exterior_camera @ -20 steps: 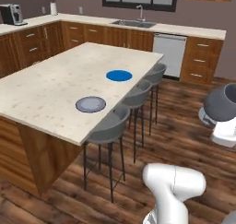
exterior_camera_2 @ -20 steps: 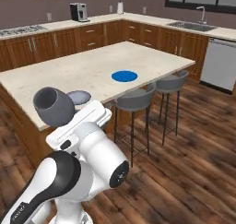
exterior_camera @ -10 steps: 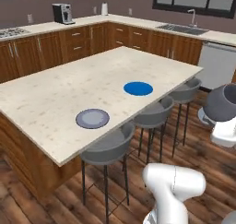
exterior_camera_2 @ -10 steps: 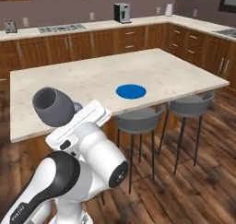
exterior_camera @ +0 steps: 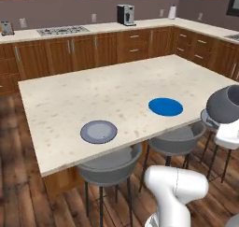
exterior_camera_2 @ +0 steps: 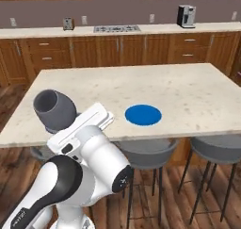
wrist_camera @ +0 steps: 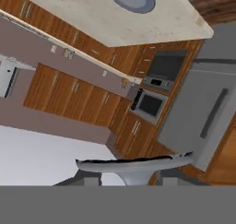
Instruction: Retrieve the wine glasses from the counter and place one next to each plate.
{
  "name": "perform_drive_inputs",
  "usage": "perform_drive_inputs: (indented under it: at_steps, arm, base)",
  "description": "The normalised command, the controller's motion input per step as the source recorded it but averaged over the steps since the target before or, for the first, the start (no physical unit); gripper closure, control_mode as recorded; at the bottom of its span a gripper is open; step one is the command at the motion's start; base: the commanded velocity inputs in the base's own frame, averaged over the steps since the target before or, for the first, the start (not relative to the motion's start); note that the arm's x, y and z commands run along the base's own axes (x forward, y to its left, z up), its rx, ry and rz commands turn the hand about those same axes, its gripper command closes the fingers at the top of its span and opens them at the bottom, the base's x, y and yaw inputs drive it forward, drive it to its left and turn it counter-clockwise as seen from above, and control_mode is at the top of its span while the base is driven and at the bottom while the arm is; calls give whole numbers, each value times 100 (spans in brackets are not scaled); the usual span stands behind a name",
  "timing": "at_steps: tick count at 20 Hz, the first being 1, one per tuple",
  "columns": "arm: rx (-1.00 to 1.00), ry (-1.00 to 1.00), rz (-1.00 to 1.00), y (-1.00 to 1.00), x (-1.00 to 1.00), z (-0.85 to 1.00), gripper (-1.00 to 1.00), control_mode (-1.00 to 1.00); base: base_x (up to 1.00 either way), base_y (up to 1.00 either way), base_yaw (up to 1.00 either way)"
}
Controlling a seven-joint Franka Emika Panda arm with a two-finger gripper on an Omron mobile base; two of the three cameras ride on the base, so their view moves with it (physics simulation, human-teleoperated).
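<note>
Change: the base has swung round, so the island counter (exterior_camera: 70,100) now lies broadside ahead of the hand (wrist_camera: 125,174), with the cooktop (exterior_camera: 62,31) and coffee machine (exterior_camera: 125,14) on the wall behind it where the sink wall stood a second ago. The plates have not moved on the stone, and the glass has stayed with the hand.
Meaning for the task: this looks like the carry stage, coming up to the stool side. No glass stands by either plate, so both placings are still to do.
Hand: clamped on the dark glass (exterior_camera_2: 54,110), which it holds aloft and tilted, short of the counter edge.
Dark glass: wide, deep, matt grey bowl. Its thin round foot (wrist_camera: 133,163) shows edge-on at the bottom of the hand view.
Blue plate (exterior_camera: 165,106): flat, round and solid bright blue, ahead of the hand and the nearer of the two.
Grey plate (exterior_camera: 98,131): flat and round with a bluish rim, well off to the hand's left, near the counter edge.
Counter top: pale speckled stone, smooth and square-edged, over brown wood.
Stools (exterior_camera: 109,165): grey scooped seats on thin dark legs, tucked under the edge below the hand's path.
</note>
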Motion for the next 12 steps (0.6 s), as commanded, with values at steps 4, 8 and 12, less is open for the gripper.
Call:
perform_drive_inputs:
  at_steps: [4,8,12]
  arm:
    - [0,0,0,0,0,0,100,100]
    - [0,0,0,0,0,0,100,100]
    - [0,0,0,0,0,0,100,100]
  base:
    - [94,-12,51]
    - [84,-24,54]
    - [68,-27,53]
